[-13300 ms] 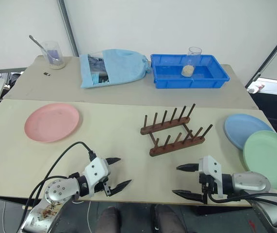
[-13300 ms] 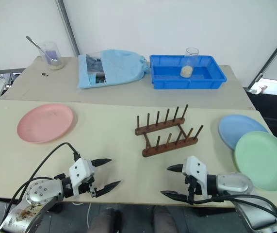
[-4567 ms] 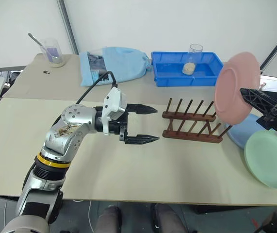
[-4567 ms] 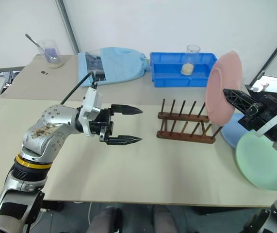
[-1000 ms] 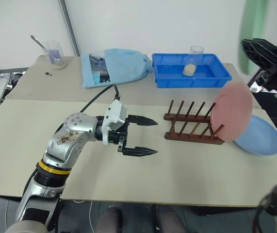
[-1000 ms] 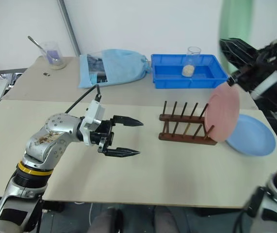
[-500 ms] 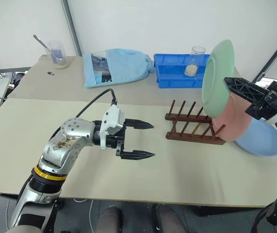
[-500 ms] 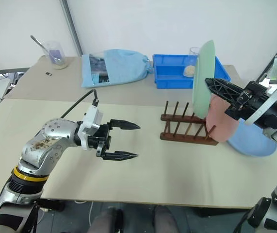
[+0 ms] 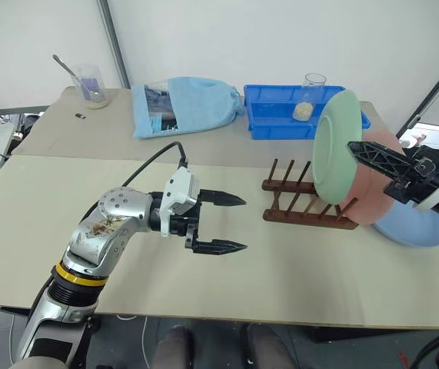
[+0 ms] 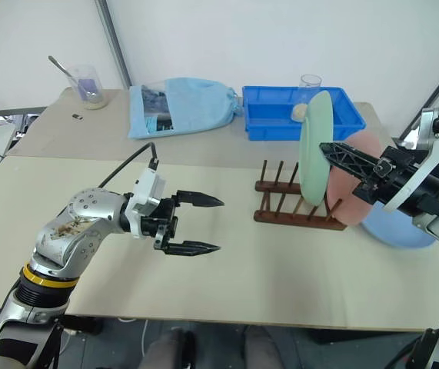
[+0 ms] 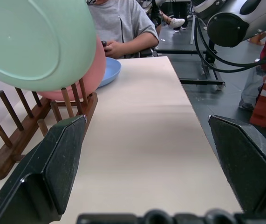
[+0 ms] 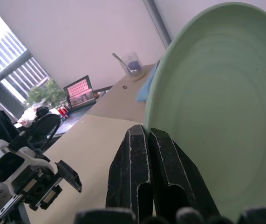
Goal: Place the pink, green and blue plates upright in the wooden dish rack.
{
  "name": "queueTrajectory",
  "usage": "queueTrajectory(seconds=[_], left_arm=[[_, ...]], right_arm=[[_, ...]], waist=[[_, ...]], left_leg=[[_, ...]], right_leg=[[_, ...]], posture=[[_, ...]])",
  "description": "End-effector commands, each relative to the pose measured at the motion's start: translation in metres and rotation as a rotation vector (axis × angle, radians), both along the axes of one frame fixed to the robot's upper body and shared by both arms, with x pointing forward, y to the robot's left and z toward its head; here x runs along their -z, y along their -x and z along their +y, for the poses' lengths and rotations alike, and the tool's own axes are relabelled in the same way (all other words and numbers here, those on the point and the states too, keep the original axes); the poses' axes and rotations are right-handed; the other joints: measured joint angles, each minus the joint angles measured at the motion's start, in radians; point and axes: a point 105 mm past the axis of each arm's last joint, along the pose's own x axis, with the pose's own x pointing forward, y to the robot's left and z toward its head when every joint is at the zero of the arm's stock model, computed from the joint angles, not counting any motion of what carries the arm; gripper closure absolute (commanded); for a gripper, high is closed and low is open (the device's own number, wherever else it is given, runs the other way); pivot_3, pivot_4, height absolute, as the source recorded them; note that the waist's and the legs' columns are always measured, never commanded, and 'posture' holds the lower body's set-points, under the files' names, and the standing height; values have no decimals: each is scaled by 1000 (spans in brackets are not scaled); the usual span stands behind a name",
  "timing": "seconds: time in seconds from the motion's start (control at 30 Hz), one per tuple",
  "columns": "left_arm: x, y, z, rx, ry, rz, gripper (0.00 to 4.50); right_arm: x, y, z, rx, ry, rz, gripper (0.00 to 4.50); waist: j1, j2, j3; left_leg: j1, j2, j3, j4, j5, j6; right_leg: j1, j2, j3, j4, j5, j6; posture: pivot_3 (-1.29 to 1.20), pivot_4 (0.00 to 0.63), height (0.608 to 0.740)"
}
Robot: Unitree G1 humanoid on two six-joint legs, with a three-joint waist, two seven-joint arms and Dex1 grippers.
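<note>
Left gripper [image 9: 231, 223] has its fingers spread wide and nothing between them, hovering over the table [image 9: 281, 269] left of the wooden dish rack [image 9: 307, 204], pointing toward it. Behind it on the far table: one beaker [image 9: 90, 84] with a spoon, a light-blue cloth bag [image 9: 184, 104], one deep blue tray [image 9: 281, 115] with a clear cup [image 9: 308, 96] in it. The rack shows two rows of pegs; the slots on its left side stand bare. Right gripper [image 10: 338, 157] is clamped on the rim of the green plate [image 9: 334, 157], holding it on edge above the right half of the rack; whether it touches the pegs I can't tell. Pink plate [image 9: 377, 188] stands upright at the rack's right end, just behind the green one. Blue plate [image 9: 411, 227] lies flat on the table right of the rack, partly hidden by the pink. Three plates total: one racked, one held, one flat. The left wrist view shows a person [image 11: 119, 25] seated past the table's end.
</note>
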Motion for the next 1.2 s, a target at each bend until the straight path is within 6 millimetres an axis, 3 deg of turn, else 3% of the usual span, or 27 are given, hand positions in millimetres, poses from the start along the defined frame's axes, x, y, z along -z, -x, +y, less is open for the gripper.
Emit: queueTrajectory(seconds=[0.03, 0.6, 1.03, 1.2], left_arm=[[-16, 6, -2, 23, 44, -32, 0], [-23, 4, 1, 19, 73, -25, 0], [-22, 3, -2, 32, 63, -34, 0], [-22, 3, -3, 44, 62, -36, 0]], right_arm=[[-8, -3, -6, 26, -4, -36, 4469], [-6, -32, -23, 77, 53, 59, 4469], [-43, -43, -39, 235, 164, -124, 111], [-67, -36, -47, 279, 247, -248, 46]], waist=[[0, 0, 0], [2, 0, 0], [1, 2, 1], [3, 2, 1]], left_leg=[[0, 0, 0, 0, 0, 0], [0, 0, 0, 0, 0, 0], [-1, 0, 0, 0, 0, 0], [-2, -1, 0, 0, 0, 0]], right_leg=[[0, 0, 0, 0, 0, 0], [0, 0, 0, 0, 0, 0], [-2, 0, 0, 0, 0, 0], [-2, 0, 0, -1, 0, 0]], posture=[[0, 150, 719], [0, 150, 719], [0, 150, 719], [0, 150, 719]])
